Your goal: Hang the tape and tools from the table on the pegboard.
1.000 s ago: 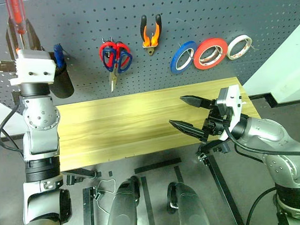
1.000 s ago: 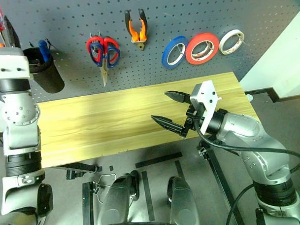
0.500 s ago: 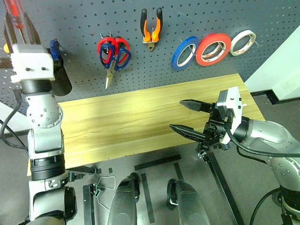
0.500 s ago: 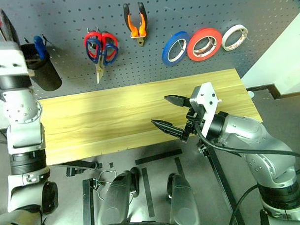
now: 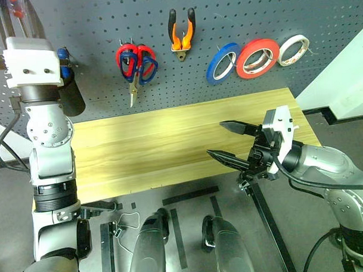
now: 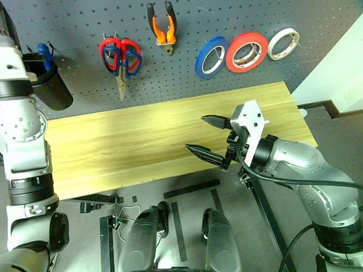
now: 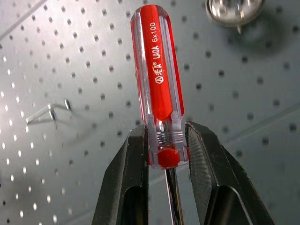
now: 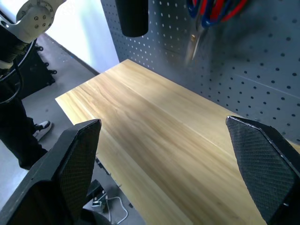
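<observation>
Gripping the red-handled screwdriver [image 7: 158, 89] near its ferrule, left gripper [image 7: 166, 154] holds it handle-up, just before the pegboard [image 7: 243, 93]; black holder cup [image 5: 73, 95] is below; right gripper [image 5: 229, 143] wide, empty.

A blue tape roll [image 5: 222, 63] and a white tape roll [image 5: 293, 50] hang on wall hooks. Red-handled scissors [image 5: 129, 61] hang beside a black cup holder [image 6: 48, 88].

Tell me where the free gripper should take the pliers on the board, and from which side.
Grip the pliers across both orange handles, near the middle, coming straight at the pegboard from the front. They hang jaws down with the handles spread upward, so the handles are the widest part. The open right gripper looks wide enough.
</observation>
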You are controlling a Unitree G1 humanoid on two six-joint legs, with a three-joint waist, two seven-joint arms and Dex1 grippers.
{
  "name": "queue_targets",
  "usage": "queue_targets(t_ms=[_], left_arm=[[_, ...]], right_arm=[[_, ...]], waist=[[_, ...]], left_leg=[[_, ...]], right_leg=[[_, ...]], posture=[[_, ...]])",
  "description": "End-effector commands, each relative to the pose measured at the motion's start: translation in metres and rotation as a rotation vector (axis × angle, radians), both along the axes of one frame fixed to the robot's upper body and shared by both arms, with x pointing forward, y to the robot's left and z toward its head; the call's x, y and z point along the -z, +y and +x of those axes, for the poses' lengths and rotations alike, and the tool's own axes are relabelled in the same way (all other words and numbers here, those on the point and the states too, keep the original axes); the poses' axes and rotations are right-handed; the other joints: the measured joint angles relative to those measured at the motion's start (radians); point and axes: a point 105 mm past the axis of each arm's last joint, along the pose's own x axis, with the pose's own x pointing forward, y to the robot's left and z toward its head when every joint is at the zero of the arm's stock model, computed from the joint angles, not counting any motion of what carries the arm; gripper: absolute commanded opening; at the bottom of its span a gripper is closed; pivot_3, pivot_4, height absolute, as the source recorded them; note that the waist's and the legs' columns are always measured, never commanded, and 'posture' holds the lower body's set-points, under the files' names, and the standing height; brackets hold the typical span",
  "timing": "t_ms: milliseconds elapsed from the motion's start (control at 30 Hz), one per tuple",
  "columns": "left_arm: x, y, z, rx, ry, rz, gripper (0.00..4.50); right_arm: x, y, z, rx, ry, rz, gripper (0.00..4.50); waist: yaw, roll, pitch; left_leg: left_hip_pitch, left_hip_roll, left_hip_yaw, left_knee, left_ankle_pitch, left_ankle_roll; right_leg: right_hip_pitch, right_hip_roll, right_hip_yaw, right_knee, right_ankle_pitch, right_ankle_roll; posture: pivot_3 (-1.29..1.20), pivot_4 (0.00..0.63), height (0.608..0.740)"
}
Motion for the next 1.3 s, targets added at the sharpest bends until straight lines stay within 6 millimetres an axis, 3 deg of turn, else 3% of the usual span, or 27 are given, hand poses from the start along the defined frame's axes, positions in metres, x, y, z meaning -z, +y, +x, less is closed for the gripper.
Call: queue_targets(t_ms=[33,600,967,1067,1300], left_arm=[[-0.005,0.005,-0.009,-0.012,-0.049,-0.003,0.80],[0.014,0.014,-0.013,-0.051,-0.039,-0.073,0.80],[-0.002,0.011,-0.026,-0.049,-0.128,-0.096,4.42],[-0.010,0.006,-0.029,-0.031,-0.159,-0.089,4.47],[-0.039,-0.044,-0.032,0.180,-0.230,-0.023,4.47]], right_arm=[[-0.011,-0.002,-0.008,-0.016,-0.038,-0.005,4.50],[-0.018,-0.014,-0.013,0.003,-0.013,-0.064,4.50],[-0.017,-0.017,-0.009,0.003,-0.007,-0.086,4.50],[-0.014,-0.015,-0.007,0.002,-0.009,-0.083,4.50],[-0.010,-0.001,0.009,0.005,-0.085,-0.034,4.50]], waist=[[-0.001,0.000,0.006],[-0.055,0.000,0.026],[-0.055,0.001,0.033],[-0.055,0.000,0.033],[-0.047,-0.003,0.027]], left_leg=[[0.000,0.000,0.000,0.000,0.000,0.000],[-0.001,-0.001,0.002,-0.003,0.000,0.001],[-0.001,-0.001,0.003,-0.004,0.000,0.001],[-0.001,-0.001,0.003,-0.004,0.000,0.001],[-0.001,-0.001,0.003,-0.003,0.000,0.000]], right_leg=[[0.000,0.000,0.000,0.000,0.000,0.000],[-0.001,-0.003,0.000,-0.002,0.000,0.000],[-0.002,-0.003,0.000,-0.003,0.000,0.000],[-0.002,-0.003,0.000,-0.003,0.000,0.000],[-0.002,-0.002,0.000,-0.002,0.000,0.001]], posture=[[-0.07,0.377,0.740],[-0.15,0.401,0.740],[-0.15,0.383,0.740],[-0.14,0.363,0.740],[-0.02,0.248,0.740]])
